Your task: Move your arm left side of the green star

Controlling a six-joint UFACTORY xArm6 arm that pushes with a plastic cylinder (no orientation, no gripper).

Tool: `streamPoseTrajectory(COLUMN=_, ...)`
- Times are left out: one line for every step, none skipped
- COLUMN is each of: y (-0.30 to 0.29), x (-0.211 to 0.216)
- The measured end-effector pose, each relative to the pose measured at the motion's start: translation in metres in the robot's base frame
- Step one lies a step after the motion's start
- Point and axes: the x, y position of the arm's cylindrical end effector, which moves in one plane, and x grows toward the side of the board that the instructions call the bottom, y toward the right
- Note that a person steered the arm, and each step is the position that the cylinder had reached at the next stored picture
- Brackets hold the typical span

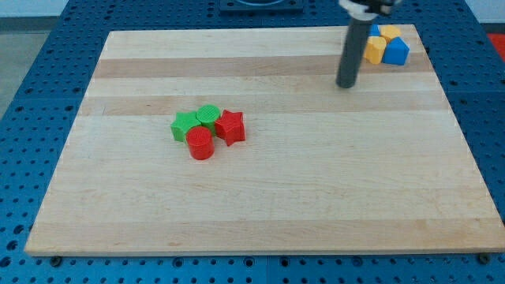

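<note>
A green star point(185, 125) lies on the wooden board point(260, 197), left of the middle, at the left end of a tight cluster. Touching it are a green cylinder point(209, 116) at its upper right, a red cylinder point(200, 144) below it, and a red star point(230, 127) at the cluster's right. My tip point(346, 84) stands on the board far to the upper right of the cluster, well apart from the green star. The dark rod rises from the tip to the view's top edge.
Near the board's top right corner sits a group of two yellow blocks and two blue blocks, just right of the rod. Blue perforated table point(47, 95) surrounds the board.
</note>
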Motion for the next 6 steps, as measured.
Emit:
streamPoseTrajectory(y=-0.056, x=0.0)
streamPoseTrajectory(y=-0.111, x=0.0)
streamPoseTrajectory(y=-0.16, x=0.0)
streamPoseTrajectory(y=-0.171, x=-0.001)
streamPoseTrajectory(y=-0.171, x=-0.001)
streamPoseTrajectory(y=-0.191, x=-0.001)
